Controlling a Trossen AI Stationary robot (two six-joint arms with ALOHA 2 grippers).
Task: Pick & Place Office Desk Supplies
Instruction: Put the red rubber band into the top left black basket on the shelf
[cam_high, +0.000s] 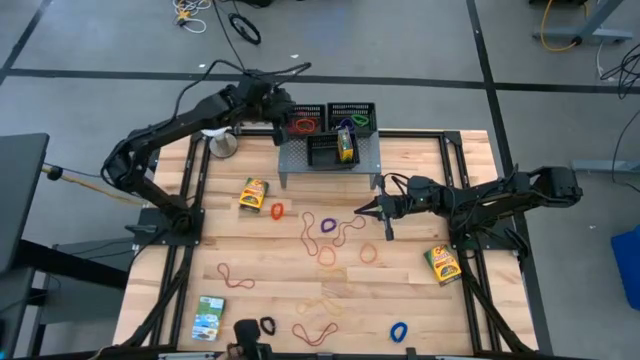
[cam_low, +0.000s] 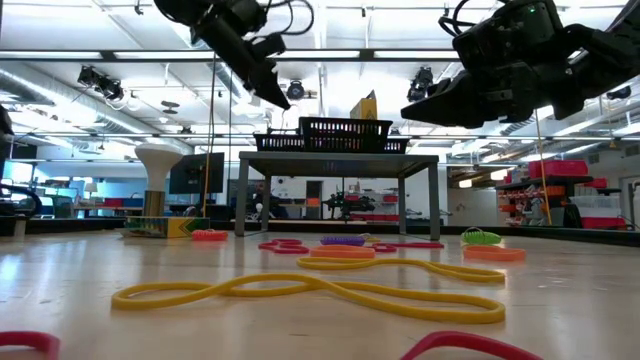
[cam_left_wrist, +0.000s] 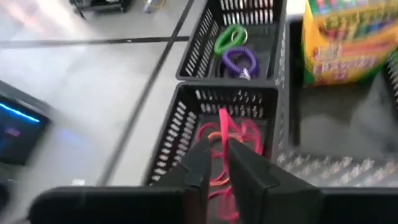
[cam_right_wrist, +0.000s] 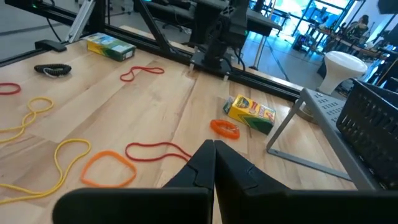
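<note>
My left gripper (cam_high: 279, 119) (cam_left_wrist: 217, 163) hovers at the left black mesh tray (cam_high: 304, 122) (cam_left_wrist: 186, 124) on the grey shelf, shut on a red rubber band. More red loops lie in that tray. The tray beside it (cam_left_wrist: 245, 25) holds green and purple bands. A yellow-green box (cam_left_wrist: 348, 37) stands in the front tray. My right gripper (cam_high: 386, 212) (cam_right_wrist: 214, 158) is shut and empty, raised above the bands (cam_high: 328, 225) in the middle of the table. Other boxes (cam_high: 254, 194) (cam_high: 441, 264) (cam_high: 209, 318) lie flat on the wood. My left gripper pinches a red rubber band (cam_left_wrist: 222, 127) between its two fingers, coming down at a slant from the table's left side. The band runs out past the fingertips toward the loops in the tray; whether its far end rests on them I cannot tell.
The grey perforated shelf (cam_high: 330, 168) stands at the table's far edge, with a white flared top on a stand (cam_high: 222, 143) to its left. Loose bands in several colours lie scattered over the wooden top (cam_high: 240, 277) (cam_high: 399, 330). Black frame rails (cam_high: 190, 200) run along both sides.
</note>
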